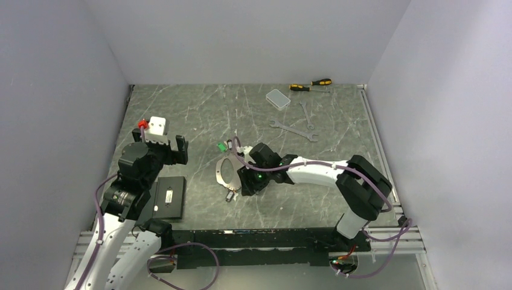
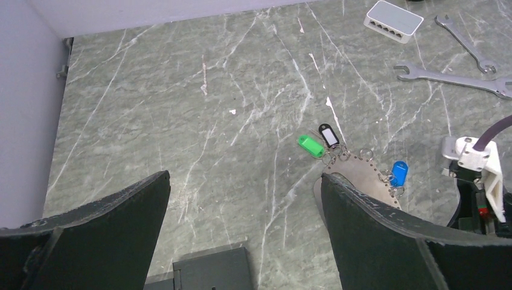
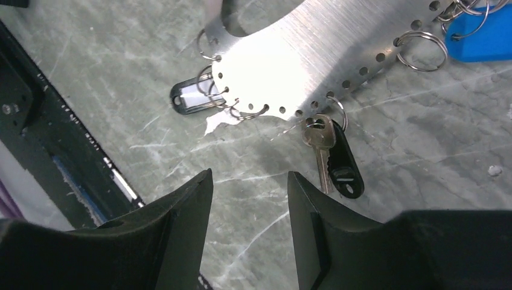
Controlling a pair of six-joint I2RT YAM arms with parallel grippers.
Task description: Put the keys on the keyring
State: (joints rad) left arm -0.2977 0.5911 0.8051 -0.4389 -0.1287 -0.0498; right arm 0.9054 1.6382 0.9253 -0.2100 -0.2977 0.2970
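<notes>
Right hand (image 3: 249,178) half open, empty, poised over desk (image 3: 422,157) beside black-tagged key (image 3: 335,158). Left hand (image 2: 244,178) wide open, empty. Suggest: close squarely on key, clear of keyring (image 3: 302,54).

Perforated keyring (image 3: 290,60) flat, tagged keys (image 3: 319,134) seemingly attached

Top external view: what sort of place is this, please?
Most likely a robot test cell in a lab, not a home. Plain grey walls box in a marbled table, a left arm and a right arm are bolted at its near edge, and wrenches and screwdrivers lie at the back.
</notes>
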